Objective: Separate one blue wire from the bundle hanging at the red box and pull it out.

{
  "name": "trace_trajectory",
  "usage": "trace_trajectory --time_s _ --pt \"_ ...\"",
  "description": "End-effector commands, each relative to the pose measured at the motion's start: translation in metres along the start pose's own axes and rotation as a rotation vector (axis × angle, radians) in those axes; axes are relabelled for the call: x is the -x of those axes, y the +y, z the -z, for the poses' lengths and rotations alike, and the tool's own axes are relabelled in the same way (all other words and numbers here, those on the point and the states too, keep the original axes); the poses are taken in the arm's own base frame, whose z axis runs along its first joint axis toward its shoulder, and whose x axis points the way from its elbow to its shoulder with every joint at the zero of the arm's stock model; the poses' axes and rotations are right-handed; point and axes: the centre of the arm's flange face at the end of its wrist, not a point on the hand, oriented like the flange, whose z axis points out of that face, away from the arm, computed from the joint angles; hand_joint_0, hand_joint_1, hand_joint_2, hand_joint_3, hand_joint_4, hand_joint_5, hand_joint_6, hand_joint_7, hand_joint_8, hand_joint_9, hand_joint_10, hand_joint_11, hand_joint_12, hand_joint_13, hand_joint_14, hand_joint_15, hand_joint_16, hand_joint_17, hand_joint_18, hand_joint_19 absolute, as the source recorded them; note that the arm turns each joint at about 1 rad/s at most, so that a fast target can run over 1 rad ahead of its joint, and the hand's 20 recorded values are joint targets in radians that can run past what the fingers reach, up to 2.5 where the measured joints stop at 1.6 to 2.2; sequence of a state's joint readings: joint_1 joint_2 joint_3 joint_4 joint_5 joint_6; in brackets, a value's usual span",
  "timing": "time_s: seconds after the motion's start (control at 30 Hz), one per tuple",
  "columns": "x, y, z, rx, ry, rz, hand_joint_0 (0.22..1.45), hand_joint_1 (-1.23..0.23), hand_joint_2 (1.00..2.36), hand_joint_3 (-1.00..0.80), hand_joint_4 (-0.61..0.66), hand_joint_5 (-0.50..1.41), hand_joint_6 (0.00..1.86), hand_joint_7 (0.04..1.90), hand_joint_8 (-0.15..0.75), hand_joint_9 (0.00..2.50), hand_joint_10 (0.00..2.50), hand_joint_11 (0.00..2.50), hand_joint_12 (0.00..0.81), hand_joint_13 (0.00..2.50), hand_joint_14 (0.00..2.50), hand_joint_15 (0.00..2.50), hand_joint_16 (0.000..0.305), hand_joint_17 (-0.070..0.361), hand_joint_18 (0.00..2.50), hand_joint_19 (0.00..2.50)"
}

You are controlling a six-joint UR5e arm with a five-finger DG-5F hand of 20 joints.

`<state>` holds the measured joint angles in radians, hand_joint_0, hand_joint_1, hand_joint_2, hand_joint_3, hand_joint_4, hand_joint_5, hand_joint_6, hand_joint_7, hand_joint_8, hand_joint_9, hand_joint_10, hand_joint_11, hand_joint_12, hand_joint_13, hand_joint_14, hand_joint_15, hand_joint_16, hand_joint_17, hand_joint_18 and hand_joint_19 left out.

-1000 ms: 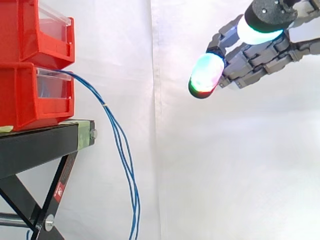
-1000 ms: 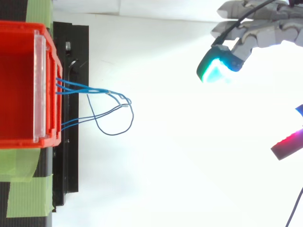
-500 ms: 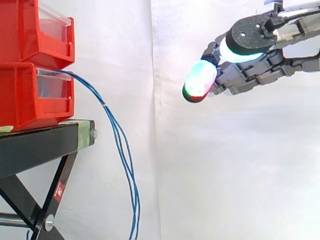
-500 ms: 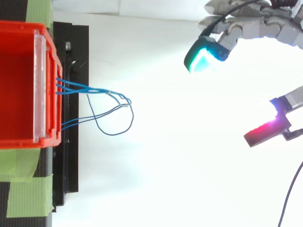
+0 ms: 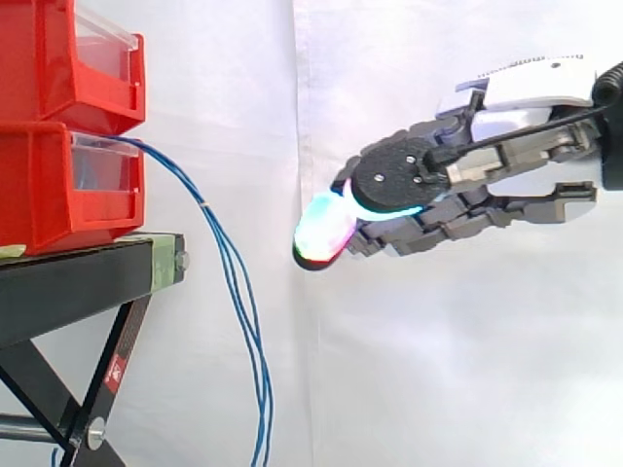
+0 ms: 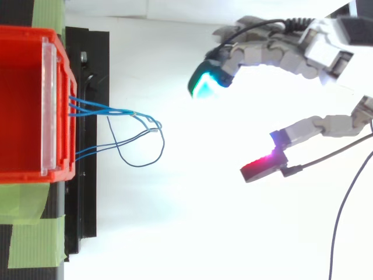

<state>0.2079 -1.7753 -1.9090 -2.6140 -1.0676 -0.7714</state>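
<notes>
Several thin blue wires (image 5: pixel 232 282) come out of the lower red box (image 5: pixel 58 190) and hang down in front of the black stand (image 5: pixel 88 277). From above the wires (image 6: pixel 125 114) fan out from the box front (image 6: pixel 58 105) and loop together. My hand (image 5: pixel 458 195) comes in from the right at about the height of the lower box, well to the right of the wires and not touching them. Its fingers (image 6: pixel 245 55) reach out toward the box and the thumb (image 6: pixel 291 137) is spread wide apart from them. The hand is open and holds nothing.
A second red box (image 5: pixel 68 58) is stacked on the lower one. Green tape (image 6: pixel 29 230) lies on the stand beside the box. A white curtain (image 5: pixel 438 370) hangs behind everything.
The hand has moved left toward the wires and come down lower. Its thumb has swung further into the top view. The wires have not moved.
</notes>
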Motion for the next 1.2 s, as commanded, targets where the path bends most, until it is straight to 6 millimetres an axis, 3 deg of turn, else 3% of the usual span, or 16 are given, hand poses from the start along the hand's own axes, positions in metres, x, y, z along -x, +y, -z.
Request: trace_trajectory --time_s 0.0,0.17,0.67,1.07,1.17 --pt "-0.006 0.000 -0.009 0.019 -0.050 -0.017 0.52 -0.75 1.00 -0.50 0.28 -0.17 0.50 0.96 0.304 0.46 0.00 0.10 0.385 0.26 0.00 0.16 0.061 0.138 0.15 0.00" --pt "-0.025 -0.004 -0.018 0.035 -0.077 -0.028 0.51 -0.74 1.00 -0.50 0.28 -0.17 0.50 0.95 0.305 0.46 0.00 0.11 0.386 0.26 0.01 0.15 0.062 0.139 0.15 0.00" --pt "-0.029 0.009 -0.023 0.066 -0.142 -0.006 0.51 -0.72 1.00 -0.50 0.29 -0.16 0.50 0.95 0.312 0.48 0.01 0.11 0.395 0.28 0.00 0.17 0.062 0.139 0.17 0.01" --pt "-0.035 0.013 -0.035 0.071 -0.190 0.012 0.51 -0.71 1.00 -0.50 0.29 -0.16 0.50 0.95 0.313 0.49 0.00 0.10 0.394 0.30 0.00 0.17 0.061 0.138 0.19 0.01" --pt "-0.044 0.009 -0.043 0.062 -0.187 0.017 0.51 -0.71 1.00 -0.50 0.29 -0.16 0.50 0.95 0.314 0.49 0.00 0.10 0.393 0.30 0.00 0.17 0.061 0.138 0.19 0.01"
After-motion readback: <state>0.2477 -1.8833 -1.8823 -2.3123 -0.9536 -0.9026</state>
